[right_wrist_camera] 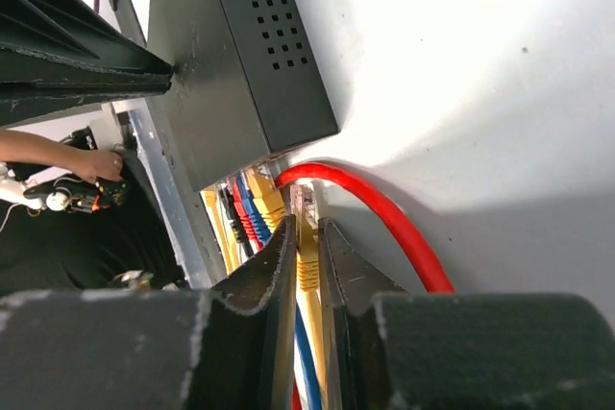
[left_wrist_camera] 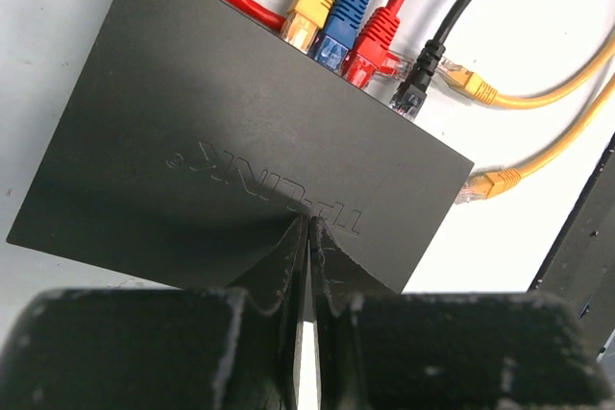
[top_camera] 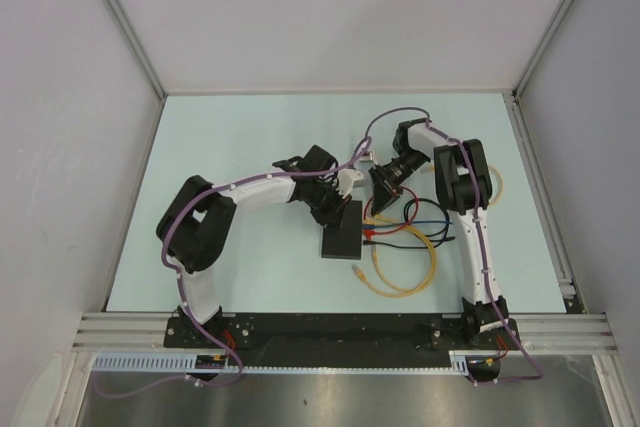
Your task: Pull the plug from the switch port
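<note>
The switch [left_wrist_camera: 221, 132] is a flat black box lying on the pale table, also visible from above [top_camera: 342, 239]. My left gripper [left_wrist_camera: 308, 223] is shut, its tips resting on the switch's top by the embossed logo. Yellow [left_wrist_camera: 312, 12], blue [left_wrist_camera: 344, 18], red [left_wrist_camera: 373, 43] and black [left_wrist_camera: 415, 85] plugs sit in a row in the switch's sockets. My right gripper [right_wrist_camera: 307, 228] is shut on a separate yellow plug [right_wrist_camera: 307, 271]. That plug's clear tip [right_wrist_camera: 304, 201] lies just off the switch's corner [right_wrist_camera: 240, 74], apart from the socket row.
A red cable [right_wrist_camera: 384, 218] loops on the table next to the held plug. Two loose yellow plugs [left_wrist_camera: 473, 85] [left_wrist_camera: 492, 182] lie right of the switch, with yellow cable coils [top_camera: 400, 272] in front. A dark rail [left_wrist_camera: 581, 247] borders the front side.
</note>
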